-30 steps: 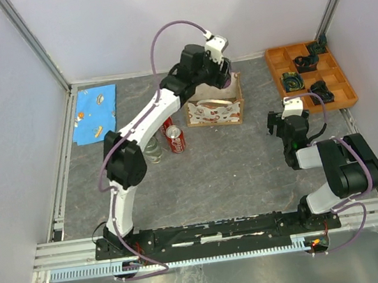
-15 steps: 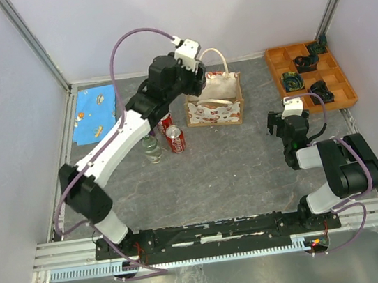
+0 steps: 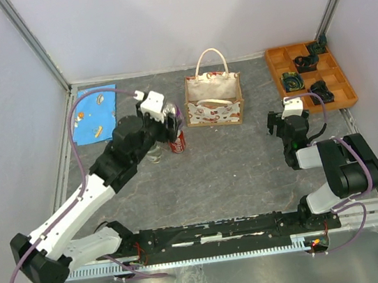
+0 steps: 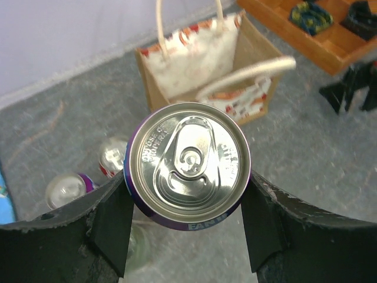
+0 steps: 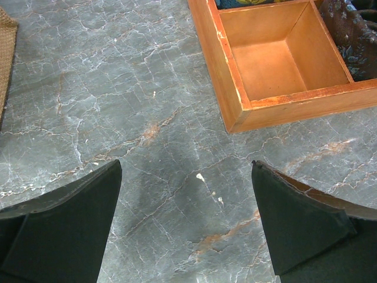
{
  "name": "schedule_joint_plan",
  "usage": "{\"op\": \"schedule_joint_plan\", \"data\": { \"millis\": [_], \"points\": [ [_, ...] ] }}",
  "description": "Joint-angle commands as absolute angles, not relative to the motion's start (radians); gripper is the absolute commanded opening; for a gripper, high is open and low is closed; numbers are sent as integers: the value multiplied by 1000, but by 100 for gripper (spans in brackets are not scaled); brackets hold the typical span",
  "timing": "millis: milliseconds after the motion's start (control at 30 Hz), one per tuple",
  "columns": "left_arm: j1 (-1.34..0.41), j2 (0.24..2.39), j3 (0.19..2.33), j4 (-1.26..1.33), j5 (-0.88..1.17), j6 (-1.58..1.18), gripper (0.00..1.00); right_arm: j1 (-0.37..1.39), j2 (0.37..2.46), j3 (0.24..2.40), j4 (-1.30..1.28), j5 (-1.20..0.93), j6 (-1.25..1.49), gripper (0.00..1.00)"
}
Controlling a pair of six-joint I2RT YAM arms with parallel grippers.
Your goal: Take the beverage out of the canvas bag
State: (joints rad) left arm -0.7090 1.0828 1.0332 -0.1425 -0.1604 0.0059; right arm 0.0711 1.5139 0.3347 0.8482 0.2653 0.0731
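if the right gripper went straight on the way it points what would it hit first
Most likely the bare table: the right gripper tilts down at it. The tray corner sits just right of that line, though depth is unclear.

Bright, even light; soft shadows.

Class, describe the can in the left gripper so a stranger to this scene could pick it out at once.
Find the canvas bag at the back of the table; the left gripper is left of it. Between its fingers sits the purple can, silver top up: the only drink gripped, unlike the red can standing beside it.
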Motion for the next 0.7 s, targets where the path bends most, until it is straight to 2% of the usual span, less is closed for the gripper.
{"op": "schedule_joint_plan", "data": {
  "millis": [0, 333, 667],
  "points": [
    [-755, 966, 907, 9, -228, -74, 3, 72, 1514, 364, 874, 259, 59, 99],
    [-839, 880, 640, 46, -417, -170, 3, 72, 1514, 364, 874, 259, 60, 99],
    [-839, 884, 473, 190, -429, -213, 3, 72, 1514, 364, 873, 259, 60, 99]
  ]
}}
